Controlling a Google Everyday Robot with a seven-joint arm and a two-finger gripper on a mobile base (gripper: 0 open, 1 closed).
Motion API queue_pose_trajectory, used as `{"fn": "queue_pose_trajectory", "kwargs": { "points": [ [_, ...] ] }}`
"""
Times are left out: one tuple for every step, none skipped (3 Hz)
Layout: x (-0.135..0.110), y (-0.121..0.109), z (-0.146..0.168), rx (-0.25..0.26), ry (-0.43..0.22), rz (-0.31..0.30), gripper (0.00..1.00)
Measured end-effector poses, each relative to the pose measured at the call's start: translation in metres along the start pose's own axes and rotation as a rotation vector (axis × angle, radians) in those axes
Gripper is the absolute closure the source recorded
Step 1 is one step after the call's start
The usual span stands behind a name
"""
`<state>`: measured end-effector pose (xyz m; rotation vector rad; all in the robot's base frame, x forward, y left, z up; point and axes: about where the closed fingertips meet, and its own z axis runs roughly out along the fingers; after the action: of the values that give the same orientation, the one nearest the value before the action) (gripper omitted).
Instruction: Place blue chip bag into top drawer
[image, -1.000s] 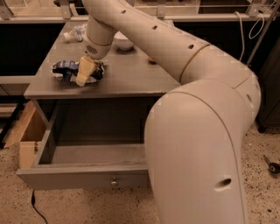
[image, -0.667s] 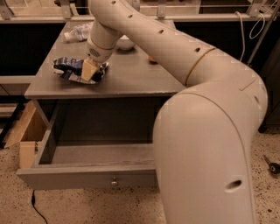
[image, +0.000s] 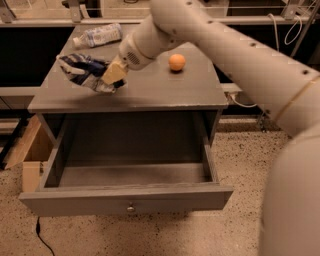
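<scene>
The blue chip bag (image: 80, 70), dark blue foil with white patches, hangs from my gripper (image: 111, 76) a little above the left part of the grey cabinet top (image: 165, 92). The gripper's tan fingers (image: 114, 71) are shut on the bag's right end. The top drawer (image: 175, 199) is pulled wide open below, with its round metal knob (image: 130, 207) at the front centre. Its inside is bare. My white arm reaches in from the upper right.
A clear plastic bottle (image: 97, 35) with a pale label lies at the back left of the cabinet top. An orange (image: 176, 62) sits on its right part. A cardboard box (image: 30, 155) stands on the floor left of the cabinet. Speckled floor surrounds the drawer.
The gripper has closed on the chip bag and raised it off the cabinet top. My arm has swung aside, so the orange and the whole drawer now show.
</scene>
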<state>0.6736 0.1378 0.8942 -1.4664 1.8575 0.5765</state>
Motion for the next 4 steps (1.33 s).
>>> {"fn": "queue_pose_trajectory", "kwargs": {
  "points": [
    [0.002,0.026,-0.064,0.036,-0.076,-0.048,1.0],
    [0.02,0.053,-0.109,0.04,-0.087,-0.077,1.0],
    [0.02,0.053,-0.109,0.04,-0.087,-0.077,1.0],
    [0.042,0.072,-0.097,0.033,-0.054,-0.028,1.0]
  ]
}}
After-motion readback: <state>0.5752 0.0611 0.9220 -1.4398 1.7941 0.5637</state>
